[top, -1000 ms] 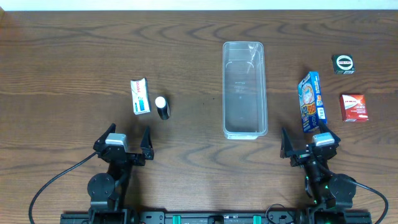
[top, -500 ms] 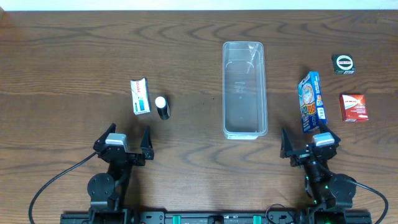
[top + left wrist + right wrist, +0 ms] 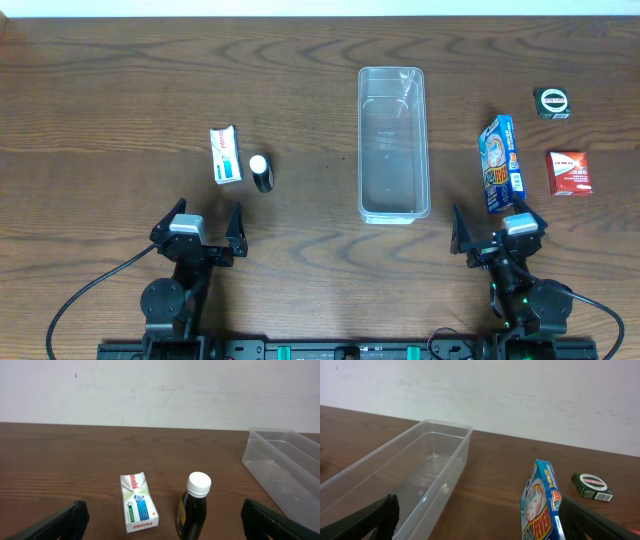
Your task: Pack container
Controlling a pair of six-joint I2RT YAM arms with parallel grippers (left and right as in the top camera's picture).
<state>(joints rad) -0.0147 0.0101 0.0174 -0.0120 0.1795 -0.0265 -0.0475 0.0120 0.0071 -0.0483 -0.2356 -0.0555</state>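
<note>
Cropping at the bottom edge of the wrist views hid the base of the bottle (image 3: 194, 506) and the lower part of the blue box (image 3: 542, 505). The container (image 3: 393, 145) lay mid-table, its long axis running near to far. The left gripper (image 3: 207, 215) and right gripper (image 3: 488, 218) had their jaws spread wide, holding nothing.

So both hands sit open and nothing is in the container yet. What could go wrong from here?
The blue box seems to stand on its edge just ahead of the right hand; a brush on approach could tip it.
The bottle stands upright close beside the white box; the left hand reaching for one may topple the bottle.
The container is narrow; an off-centre drop could catch its rim.
</note>
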